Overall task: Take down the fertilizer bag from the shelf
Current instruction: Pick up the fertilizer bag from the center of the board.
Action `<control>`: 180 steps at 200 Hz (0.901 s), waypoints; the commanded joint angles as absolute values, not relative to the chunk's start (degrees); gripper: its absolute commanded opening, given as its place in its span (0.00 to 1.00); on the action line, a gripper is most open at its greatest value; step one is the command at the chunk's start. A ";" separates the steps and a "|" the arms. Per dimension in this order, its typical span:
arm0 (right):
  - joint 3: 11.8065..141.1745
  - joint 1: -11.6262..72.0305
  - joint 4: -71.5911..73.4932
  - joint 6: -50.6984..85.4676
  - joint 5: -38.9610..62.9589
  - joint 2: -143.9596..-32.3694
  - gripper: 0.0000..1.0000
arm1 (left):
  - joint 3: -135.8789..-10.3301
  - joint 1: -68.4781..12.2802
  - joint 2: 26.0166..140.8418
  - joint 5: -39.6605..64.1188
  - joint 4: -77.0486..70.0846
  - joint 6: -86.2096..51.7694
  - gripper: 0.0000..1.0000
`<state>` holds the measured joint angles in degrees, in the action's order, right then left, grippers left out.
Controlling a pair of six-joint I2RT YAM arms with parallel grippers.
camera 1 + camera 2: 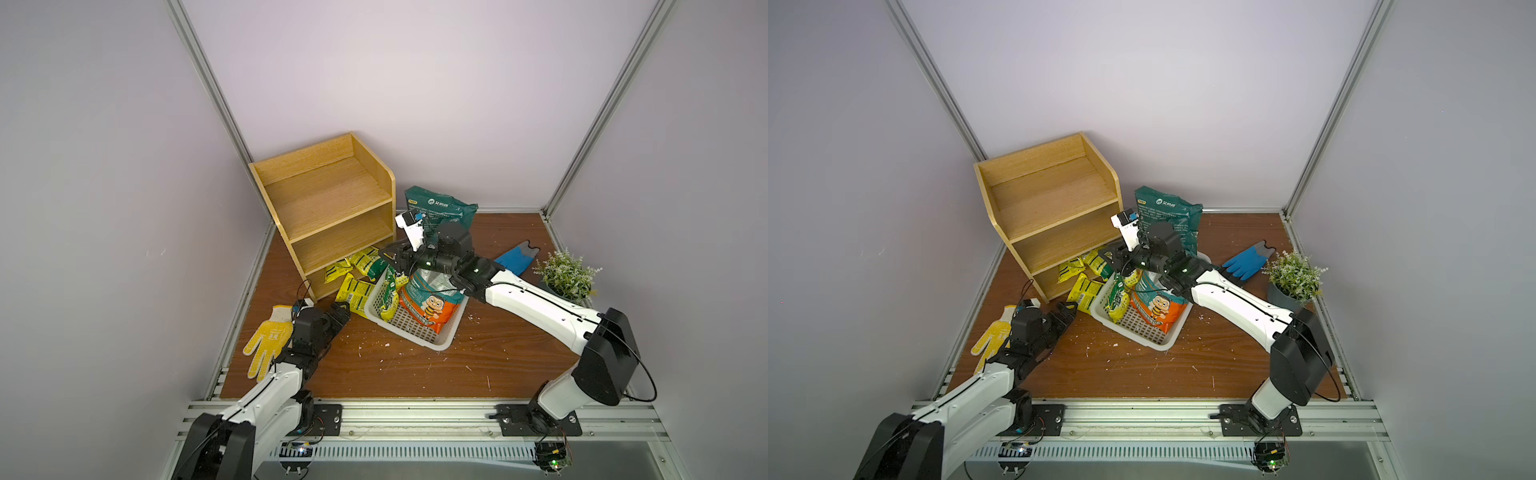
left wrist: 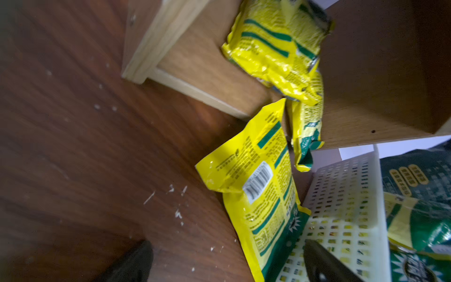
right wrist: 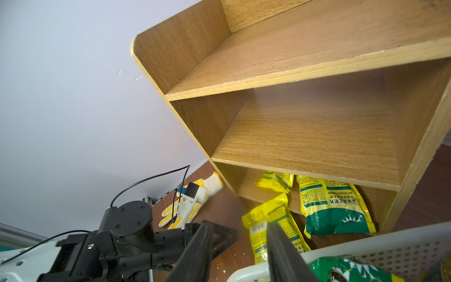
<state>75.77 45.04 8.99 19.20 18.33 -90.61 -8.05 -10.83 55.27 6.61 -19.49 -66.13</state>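
Yellow foil with green bands marks the fertilizer bags [image 1: 358, 261]. In both top views several of them lie in the lowest tier of the light-wood shelf [image 1: 324, 199], whose two upper tiers are bare. One more, the barcode bag [image 1: 355, 293], lies on the wooden tabletop [image 1: 415, 374] and leans on the white basket [image 1: 432, 340]. A yellow-green bag [image 1: 390, 297] stands inside the basket beside an orange bee-print bag [image 1: 432, 305]. The right gripper [image 1: 392, 258] hangs over the basket's shelf-side corner, and the left gripper [image 1: 341, 311] sits low by the barcode bag.

In the left wrist view the left fingers [image 2: 324, 263] are spread wide with nothing between them. The barcode bag lies right ahead, touching the basket wall.

In the right wrist view the right fingers [image 3: 283, 249] stand parted and empty above the basket rim, facing the shelf's mouth.

The step in hand appears to be the left gripper's reach for the barcode bag on the tabletop. It would go best with a low, slanting entry over the tabletop. The fingers should close on a crimped edge rather than the slack belly. The bag should then be drawn clear of the basket before any lift, since it leans on the basket wall. The bags look crinkled, soft and slippery.
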 commanded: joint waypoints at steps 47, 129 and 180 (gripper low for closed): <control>71.06 45.08 13.59 16.33 12.21 -85.00 0.44 | -12.62 -10.11 73.33 12.76 -31.64 -77.26 1.00; 66.76 44.24 16.11 14.45 8.57 -81.17 0.44 | -16.25 -11.43 90.74 13.19 -46.92 -79.23 0.75; 64.27 43.54 18.97 13.76 8.91 -79.86 0.48 | -16.52 -11.49 94.70 17.13 -53.82 -78.70 0.07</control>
<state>65.39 44.12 14.15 15.14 9.21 -82.28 -16.86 -11.38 93.91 14.48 -54.30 -78.85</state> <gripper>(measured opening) 0.449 0.159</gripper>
